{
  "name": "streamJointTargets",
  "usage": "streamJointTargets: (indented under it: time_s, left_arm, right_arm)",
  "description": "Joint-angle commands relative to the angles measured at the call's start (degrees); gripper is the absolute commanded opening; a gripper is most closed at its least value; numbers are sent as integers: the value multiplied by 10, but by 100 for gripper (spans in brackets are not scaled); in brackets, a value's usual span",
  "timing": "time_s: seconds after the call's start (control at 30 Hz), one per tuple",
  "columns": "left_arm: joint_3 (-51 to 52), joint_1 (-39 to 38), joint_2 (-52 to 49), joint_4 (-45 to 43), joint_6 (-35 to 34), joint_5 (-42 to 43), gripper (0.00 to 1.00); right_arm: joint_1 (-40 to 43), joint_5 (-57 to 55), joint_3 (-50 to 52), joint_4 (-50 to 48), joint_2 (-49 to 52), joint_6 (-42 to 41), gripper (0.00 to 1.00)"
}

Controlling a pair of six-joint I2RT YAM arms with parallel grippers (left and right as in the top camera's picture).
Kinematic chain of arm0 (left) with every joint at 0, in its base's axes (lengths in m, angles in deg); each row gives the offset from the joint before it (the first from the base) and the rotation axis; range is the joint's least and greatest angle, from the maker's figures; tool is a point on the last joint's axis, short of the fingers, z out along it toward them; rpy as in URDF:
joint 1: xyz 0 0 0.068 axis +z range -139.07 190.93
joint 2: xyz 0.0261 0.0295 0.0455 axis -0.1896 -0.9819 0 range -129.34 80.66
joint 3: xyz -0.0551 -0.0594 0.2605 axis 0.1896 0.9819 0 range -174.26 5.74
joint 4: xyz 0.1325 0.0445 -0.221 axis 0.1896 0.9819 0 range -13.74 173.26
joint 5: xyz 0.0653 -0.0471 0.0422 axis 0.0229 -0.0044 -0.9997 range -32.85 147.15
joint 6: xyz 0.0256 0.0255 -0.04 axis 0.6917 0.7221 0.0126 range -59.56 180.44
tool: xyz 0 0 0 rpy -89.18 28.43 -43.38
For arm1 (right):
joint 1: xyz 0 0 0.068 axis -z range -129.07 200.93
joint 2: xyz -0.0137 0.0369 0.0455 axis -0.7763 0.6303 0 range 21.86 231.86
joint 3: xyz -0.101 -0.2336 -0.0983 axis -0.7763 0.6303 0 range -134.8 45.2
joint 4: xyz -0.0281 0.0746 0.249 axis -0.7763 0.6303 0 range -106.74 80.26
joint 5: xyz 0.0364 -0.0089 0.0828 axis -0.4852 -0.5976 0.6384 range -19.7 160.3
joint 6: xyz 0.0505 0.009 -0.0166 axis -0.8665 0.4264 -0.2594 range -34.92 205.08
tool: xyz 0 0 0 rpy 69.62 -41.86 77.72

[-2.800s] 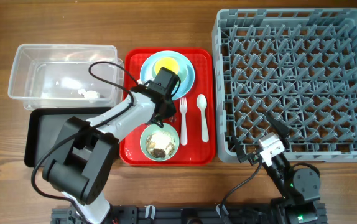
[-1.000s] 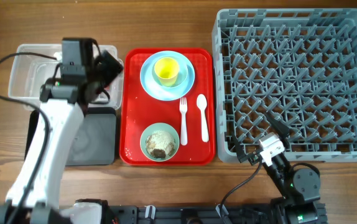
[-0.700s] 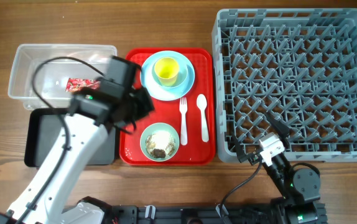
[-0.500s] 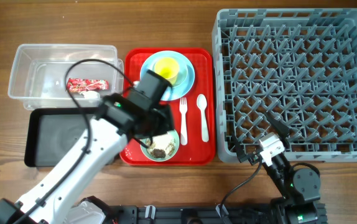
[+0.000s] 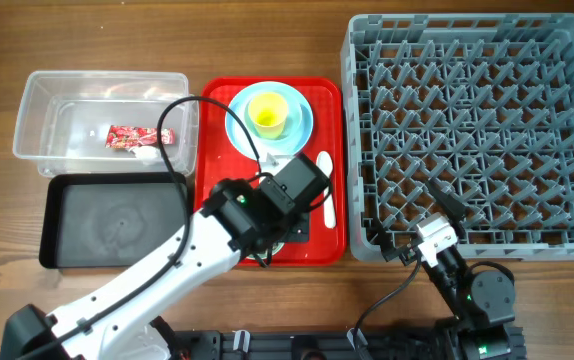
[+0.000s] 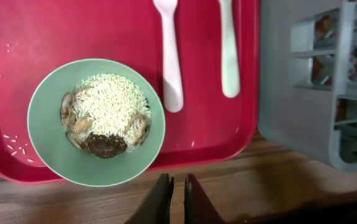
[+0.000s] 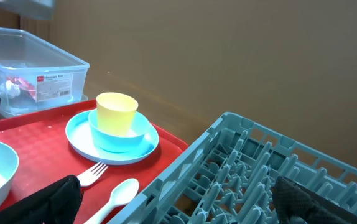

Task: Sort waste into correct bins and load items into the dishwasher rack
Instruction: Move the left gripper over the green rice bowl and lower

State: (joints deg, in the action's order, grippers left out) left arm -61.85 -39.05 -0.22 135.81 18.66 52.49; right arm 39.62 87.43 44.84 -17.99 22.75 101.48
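Observation:
The mint green bowl (image 6: 96, 121) holds rice-like food scraps (image 6: 107, 106) and stands at the front of the red tray (image 6: 54, 31). My left gripper (image 6: 172, 198) hovers above the tray's front edge next to the bowl, shut and empty; in the overhead view it (image 5: 285, 228) hides the bowl. The white fork (image 6: 171, 56) and spoon (image 6: 228, 50) lie right of the bowl. The yellow cup (image 5: 267, 112) stands in a blue bowl on the blue plate (image 5: 302, 125). The red wrapper (image 5: 139, 135) and white tissue (image 5: 145, 153) lie in the clear tub (image 5: 37, 110). My right gripper (image 7: 185, 205) is open and empty at the grey rack's (image 5: 477, 130) front edge.
The black tray (image 5: 117, 220) lies in front of the clear tub, left of the red tray. A few rice grains (image 6: 10, 140) lie loose on the red tray beside the bowl. The rack's corner (image 6: 315, 81) is close to the right of the spoon.
My left arm swung from the clear tub, where the red wrapper now lies, across the red tray to above the bowl. The right arm has not moved.

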Motion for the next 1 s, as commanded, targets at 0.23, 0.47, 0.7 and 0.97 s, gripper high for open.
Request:
streamJointTargets:
  time_s: [0.23,0.47,0.7,0.97]
  left_arm:
    - [29,-4,-56,-19,-24,-21,9]
    - [29,-4,-79,-25,-24,-21,10]
    - [29,-4,-84,-28,-24,-21,10]
    - [29,-4,-85,-28,-24,-21,10]
  right_arm:
    - [0,4,1,-2,-5,1,100]
    - [0,4,1,-2,-5,1,100]
    - [0,4,1,-2,-5,1,100]
    - [0,4,1,-2,-5,1,100]
